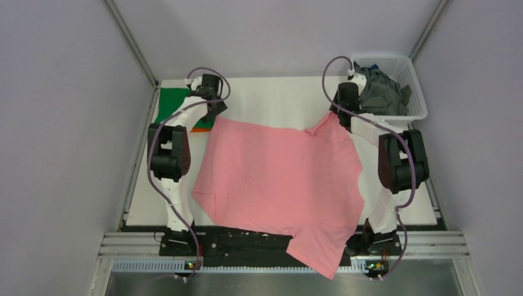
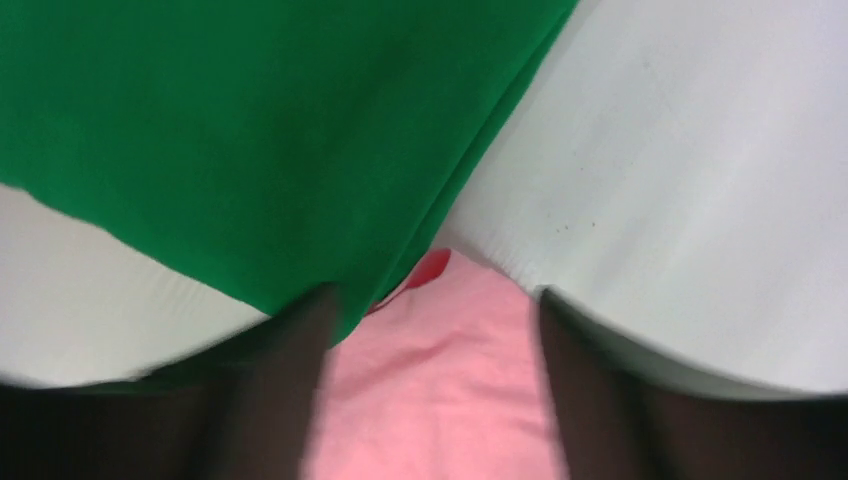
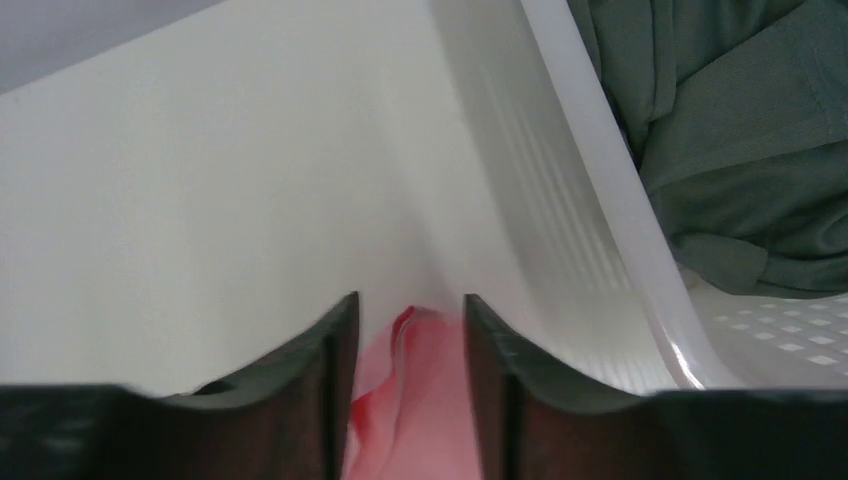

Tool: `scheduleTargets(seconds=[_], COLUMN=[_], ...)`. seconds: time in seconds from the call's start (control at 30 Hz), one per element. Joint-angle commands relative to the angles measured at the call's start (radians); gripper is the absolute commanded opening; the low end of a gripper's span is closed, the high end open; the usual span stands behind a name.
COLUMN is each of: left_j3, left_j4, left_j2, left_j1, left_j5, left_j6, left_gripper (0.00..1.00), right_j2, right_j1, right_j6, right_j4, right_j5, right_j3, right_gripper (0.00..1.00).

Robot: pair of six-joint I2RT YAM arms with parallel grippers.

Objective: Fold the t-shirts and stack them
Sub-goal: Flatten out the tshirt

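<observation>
Sitting inside right gripper [image 3: 408, 308], maybe pinched: pink t-shirt [image 1: 277, 179].

1. Left arm [image 1: 169, 151]: reaches from base toward 12 o'clock, wrist bent toward 1 o'clock.
2. Left gripper [image 2: 432, 305]: fingers wide apart.
3. Right arm [image 1: 401, 157]: reaches toward 12 o'clock, wrist angled toward 11 o'clock.
4. Right gripper [image 3: 410, 305]: narrow gap, pink t-shirt [image 3: 410, 420] between fingers, grip unclear.

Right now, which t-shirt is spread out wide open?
The light pink cloth t-shirt, spread across the middle. The green cloth t-shirt lies folded far left; the dark grey cloth shirts sit crumpled in the white plastic basket.
</observation>
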Motion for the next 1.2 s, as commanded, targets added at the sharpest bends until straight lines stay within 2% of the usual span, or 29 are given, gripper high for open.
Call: scheduleTargets(seconds=[0.0, 0.1, 0.13, 0.3, 0.33, 0.43, 0.53, 0.7, 0.83, 1.17], left_j3=[0.214, 0.198, 0.164, -0.114, -0.170, -0.296, -0.393, -0.481, -0.506, -0.570], left_j4=[-0.182, -0.175, -0.155, -0.014, 0.009, 0.049, 0.059, 0.087, 0.068, 0.053], left_j2=[0.016, -0.060, -0.096, -0.263, -0.282, -0.312, -0.317, -0.309, -0.308, -0.318], left_j1=[0.014, 0.006, 0.003, -0.025, -0.039, -0.084, -0.125, -0.133, -0.131, -0.131], left_j5=[0.063, 0.124, 0.151, 0.345, 0.403, 0.462, 0.461, 0.453, 0.412, 0.389], left_j6=[0.003, 0.027, 0.034, 0.050, 0.050, 0.058, 0.057, 0.046, 0.049, 0.051], left_gripper=[0.95, 0.99, 0.99, 0.99, 0.99, 0.99, 0.99, 0.99, 0.99, 0.99], right_j2=[0.053, -0.022, -0.056, -0.173, -0.183, -0.171, -0.120, -0.014, 0.063, 0.174], right_j1=[-0.019, -0.019, -0.019, -0.018, -0.016, -0.006, 0.011, 0.024, 0.027, 0.032], right_j6=[-0.004, 0.000, 0.001, 0.042, 0.059, 0.091, 0.085, 0.088, 0.087, 0.123], right_j4=[-0.120, -0.137, -0.121, -0.098, -0.073, -0.018, -0.036, -0.024, -0.052, 0.054], right_j5=[-0.012, -0.085, -0.117, -0.356, -0.420, -0.533, -0.548, -0.556, -0.545, -0.517], right_j3=[0.193, 0.138, 0.102, -0.068, -0.101, -0.166, -0.143, -0.093, -0.040, 0.029], right_gripper=[0.56, 0.86, 0.92, 0.95, 0.95, 0.97, 0.98, 0.98, 0.98, 0.98])
